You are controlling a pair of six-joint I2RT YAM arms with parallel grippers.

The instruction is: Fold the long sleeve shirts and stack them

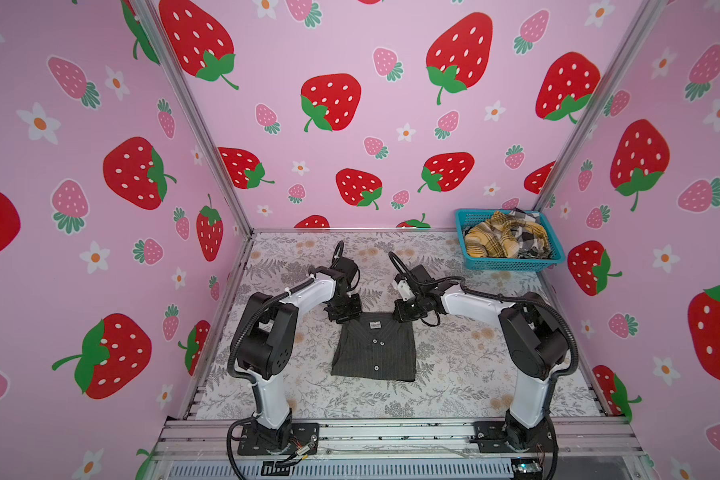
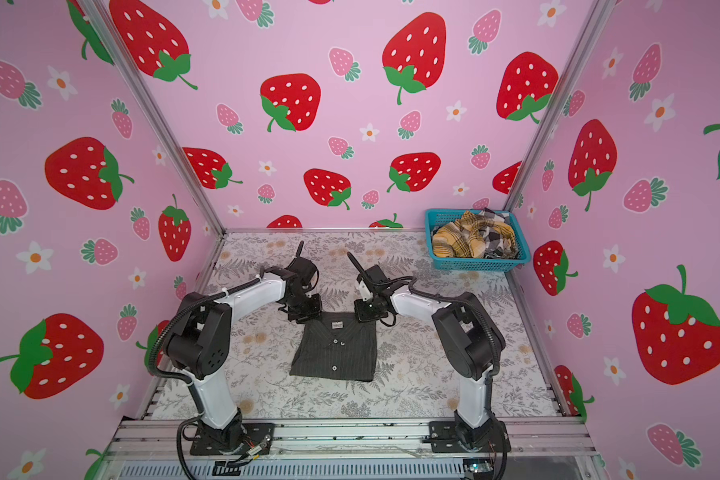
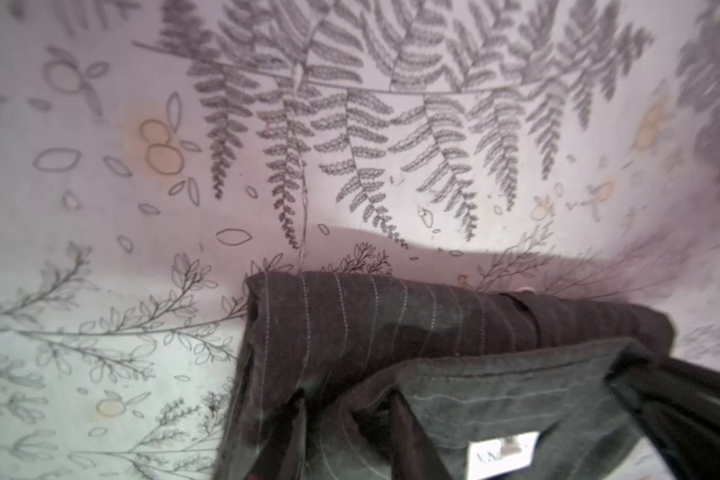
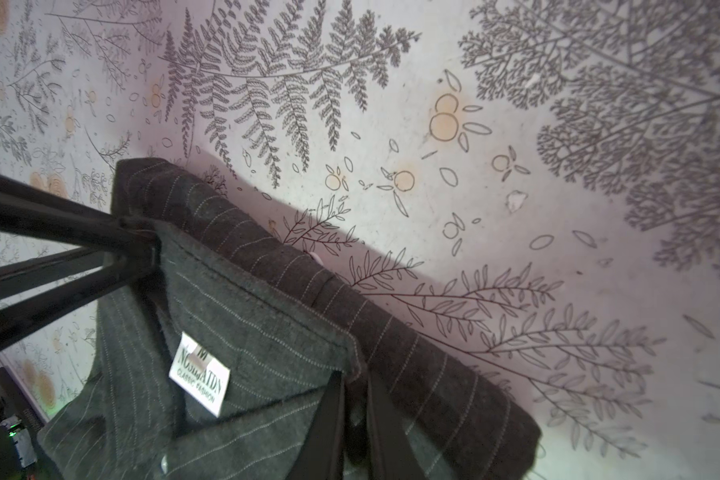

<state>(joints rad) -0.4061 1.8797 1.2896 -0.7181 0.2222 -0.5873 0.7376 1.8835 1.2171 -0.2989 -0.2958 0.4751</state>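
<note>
The right gripper [image 4: 350, 376] was pinched nearly shut and the left gripper was still closing, each at a collar-side corner of the folded shirt [image 1: 375, 353], which lay flat at the middle of the table [image 1: 454, 365]. Soft, light and limp, it would likely sag or unfold unless lifted evenly by those thick folded corners.

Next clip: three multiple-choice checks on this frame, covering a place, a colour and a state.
1. Where does the basket stand?
A) near left corner
B) far right corner of the table
C) centre
2. What colour is the basket?
A) red
B) teal
C) white
3. How is the dark pinstripe shirt?
A) folded on the table, buttons up
B) hanging in the air
C) crumpled in the basket
Answers: B, it sits at the far right in both top views; B, its mesh walls are teal; A, it lies as a rectangle, buttons showing.
</note>
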